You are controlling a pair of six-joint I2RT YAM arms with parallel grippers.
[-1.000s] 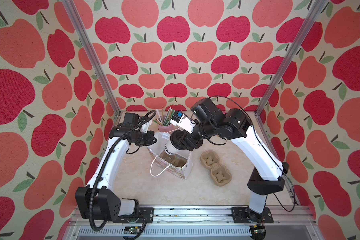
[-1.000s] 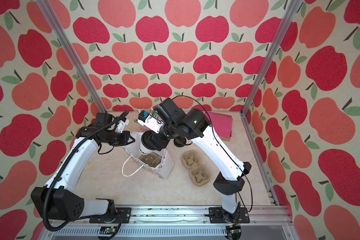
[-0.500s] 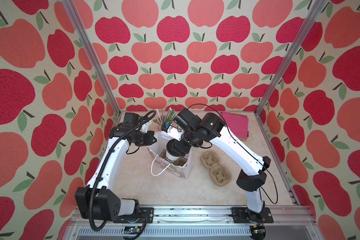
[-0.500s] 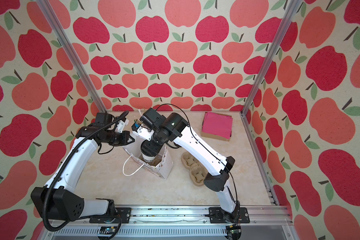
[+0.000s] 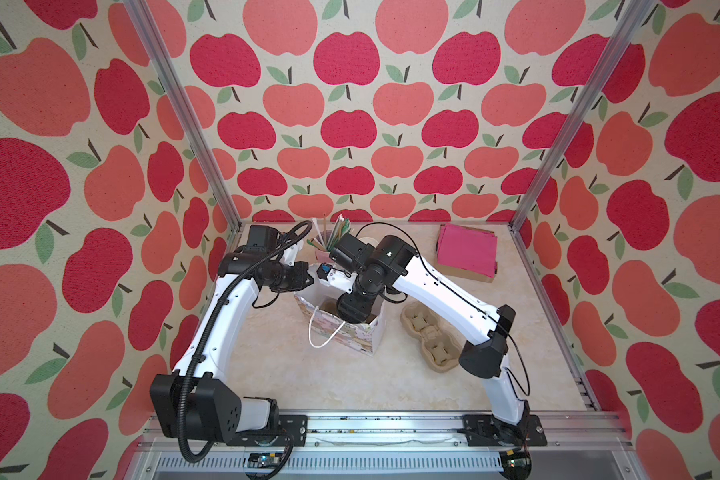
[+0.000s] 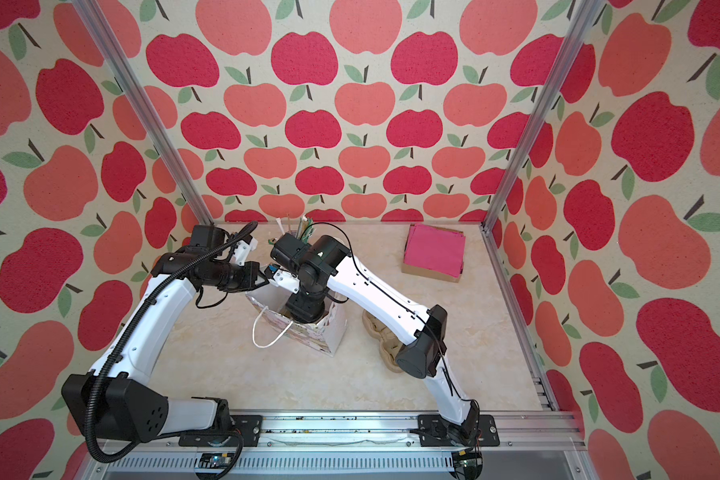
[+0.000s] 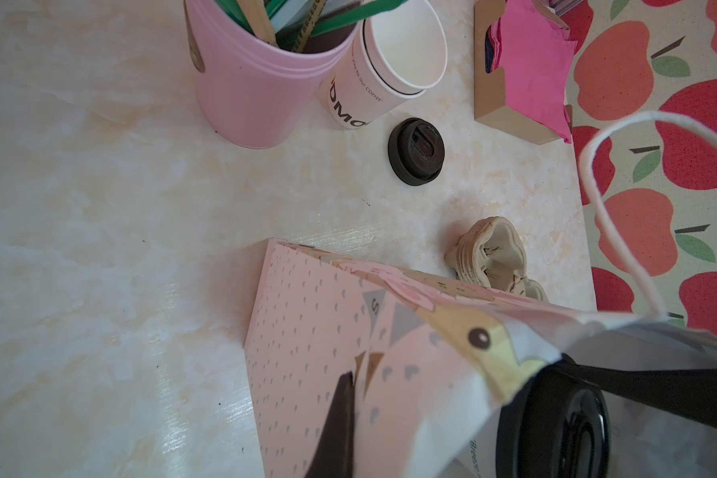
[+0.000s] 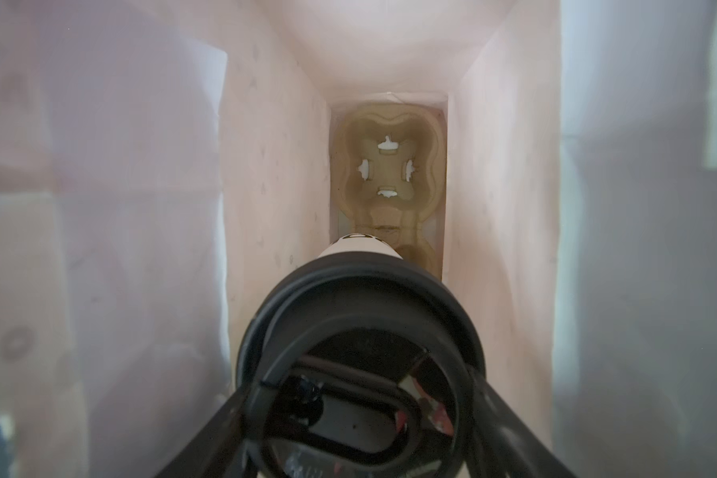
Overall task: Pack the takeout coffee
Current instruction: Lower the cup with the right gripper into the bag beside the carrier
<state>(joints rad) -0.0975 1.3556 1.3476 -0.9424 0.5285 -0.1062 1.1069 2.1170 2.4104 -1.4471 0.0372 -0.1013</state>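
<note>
The takeout coffee (image 8: 361, 265), a white cup under a black lid (image 8: 361, 327), hangs inside the pink patterned paper bag (image 5: 346, 336). My right gripper (image 8: 361, 372) holds the lid's rim, one finger on each side. Below the cup, on the bag's floor, lies a brown pulp cup carrier (image 8: 386, 165). The lid (image 7: 555, 426) also shows in the left wrist view, past the bag's rim. My left gripper (image 7: 357, 414) is shut on the bag's wall (image 7: 307, 331) near the top edge. In both top views my right gripper (image 6: 304, 309) reaches down into the bag's mouth and hides the cup.
A pink cup of straws (image 7: 245, 82), nested white cups (image 7: 386, 62) and a loose black lid (image 7: 417, 151) stand behind the bag. Pink napkins in a cardboard holder (image 5: 468, 251) sit at the back right. Stacked pulp carriers (image 5: 429, 336) lie right of the bag.
My right arm has swung left and down, lowering the lidded cup from above the bag into its mouth. The left gripper has kept its hold on the bag.
</note>
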